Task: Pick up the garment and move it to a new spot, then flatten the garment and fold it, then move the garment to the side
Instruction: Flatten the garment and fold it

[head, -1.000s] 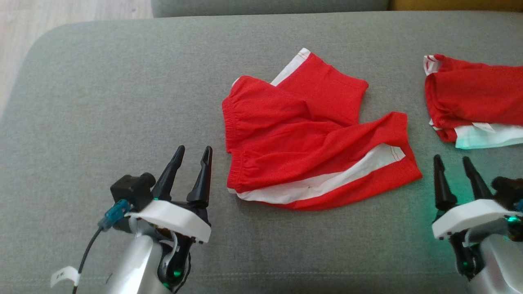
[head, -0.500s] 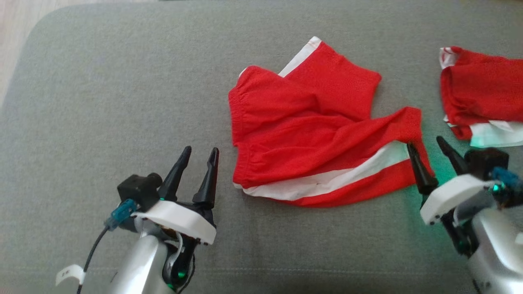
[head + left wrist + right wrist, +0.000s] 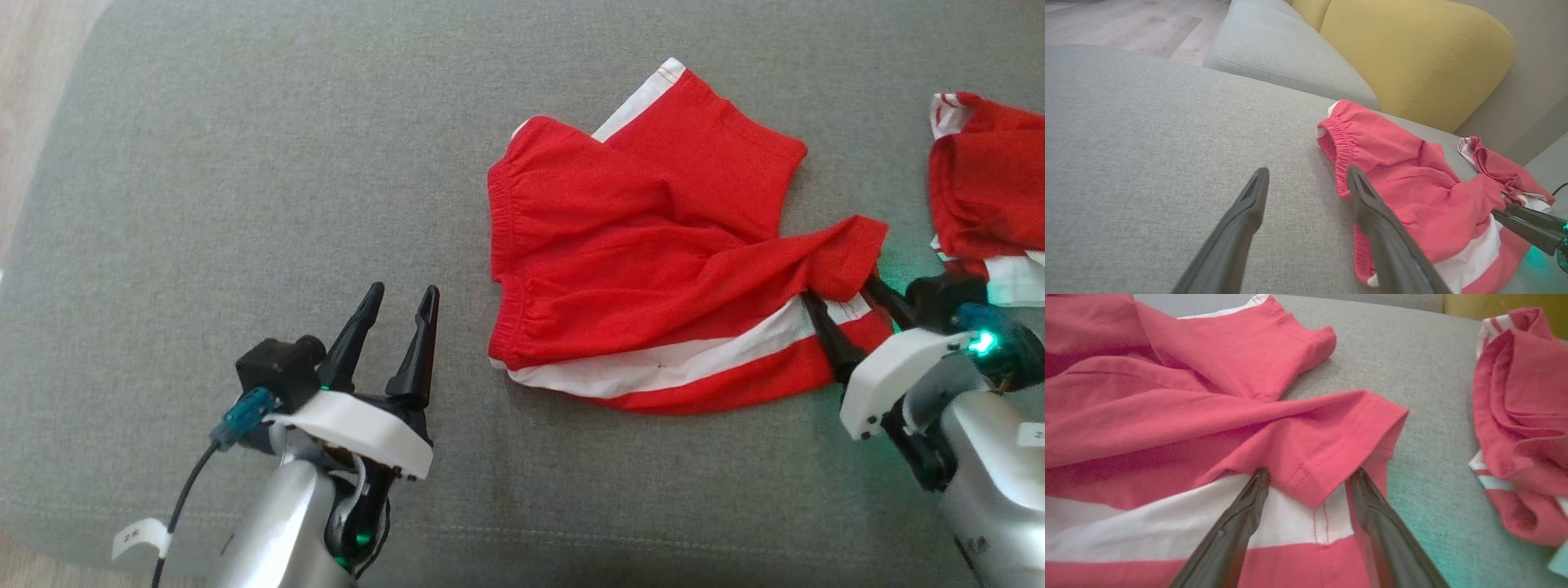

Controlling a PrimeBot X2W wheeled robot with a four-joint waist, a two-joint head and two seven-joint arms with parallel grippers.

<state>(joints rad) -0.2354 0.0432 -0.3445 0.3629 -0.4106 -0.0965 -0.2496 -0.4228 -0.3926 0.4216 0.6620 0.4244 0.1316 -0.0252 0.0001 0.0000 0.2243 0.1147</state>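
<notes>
Shorts (image 3: 637, 269) lie on the sofa seat (image 3: 245, 163), right of centre, waistband left, legs right. Second garment (image 3: 988, 188) lies apart to their right. Left gripper (image 3: 404, 290) sits left of the waistband, apart from it. Right gripper (image 3: 841, 287) is at the near leg's hem, one finger either side of a folded flap. Back cushion (image 3: 1412, 53) stands behind.

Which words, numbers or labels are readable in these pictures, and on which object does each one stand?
White tag on the cable by the left arm: dark marks, too small to read.
White label on the right forearm: blurred and cut by the picture's edge, not readable.
Red shorts and second red garment: no print seen.
</notes>
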